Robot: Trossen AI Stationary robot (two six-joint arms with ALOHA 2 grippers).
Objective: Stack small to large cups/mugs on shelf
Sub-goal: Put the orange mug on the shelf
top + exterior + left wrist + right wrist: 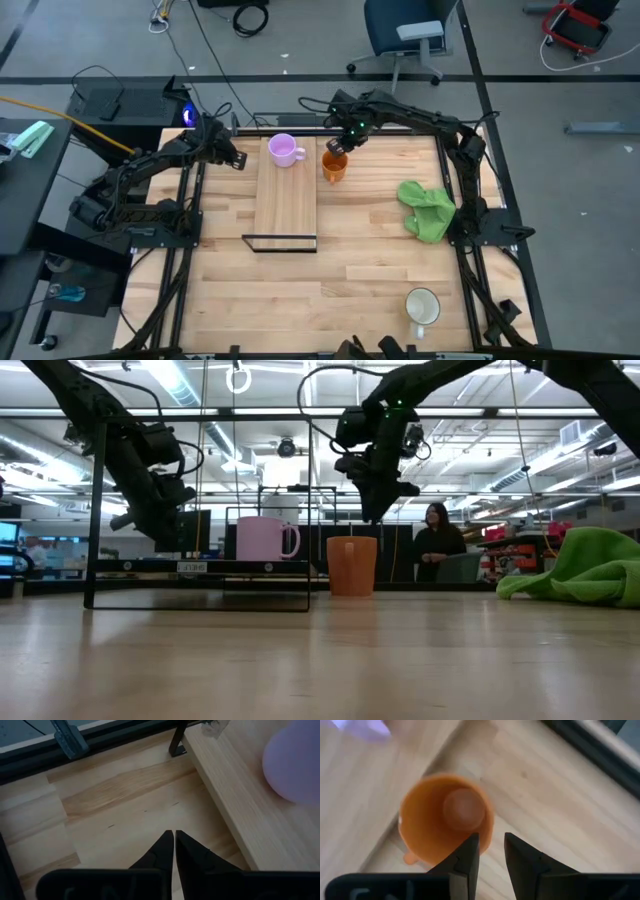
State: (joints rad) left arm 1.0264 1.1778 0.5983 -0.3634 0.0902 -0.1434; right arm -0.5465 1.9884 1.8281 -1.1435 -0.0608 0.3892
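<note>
The light purple mug point(285, 150) stands upright on the far end of the light-wood shelf point(286, 205). The orange mug point(334, 166) stands upright on the table just right of the shelf. My right gripper point(491, 840) hangs open a little above the mug's far rim point(352, 541), pointing steeply down; one finger is over the rim, the other outside it. The white mug point(422, 305) stands near the table's front right. My left gripper point(174, 837) is shut, left of the shelf's far end and above the bare table.
A crumpled green cloth point(428, 210) lies at the table's right side. The shelf's black end frame point(280, 242) stands toward the near side. A person point(438, 540) sits in the room beyond the far edge.
</note>
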